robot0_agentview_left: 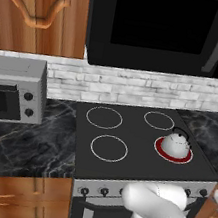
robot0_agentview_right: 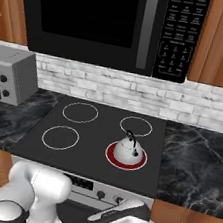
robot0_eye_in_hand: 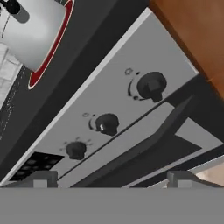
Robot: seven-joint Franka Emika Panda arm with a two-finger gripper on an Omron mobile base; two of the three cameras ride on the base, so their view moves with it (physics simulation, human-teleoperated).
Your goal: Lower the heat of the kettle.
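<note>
A black microwave [robot0_agentview_left: 160,29] hangs over the stove [robot0_agentview_left: 120,169], which is set into the dark marble bench [robot0_agentview_right: 197,161] beside a grey toaster oven [robot0_agentview_left: 9,96]. The kettle [robot0_agentview_right: 128,147] sits on the front right burner [robot0_agentview_right: 114,159], whose ring glows red. The gripper [robot0_eye_in_hand: 109,177] faces the stove's front knobs [robot0_eye_in_hand: 151,85], near but apart, its fingertips spread wide and empty.

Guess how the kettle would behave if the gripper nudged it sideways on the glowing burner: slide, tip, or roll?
Probably slide: the kettle is a squat dome with a wide base, sitting on a smooth flat cooktop. Tipping looks unlikely unless it is pushed high, at the thin arched handle. It is likely hot, since its burner ring glows red.
</note>
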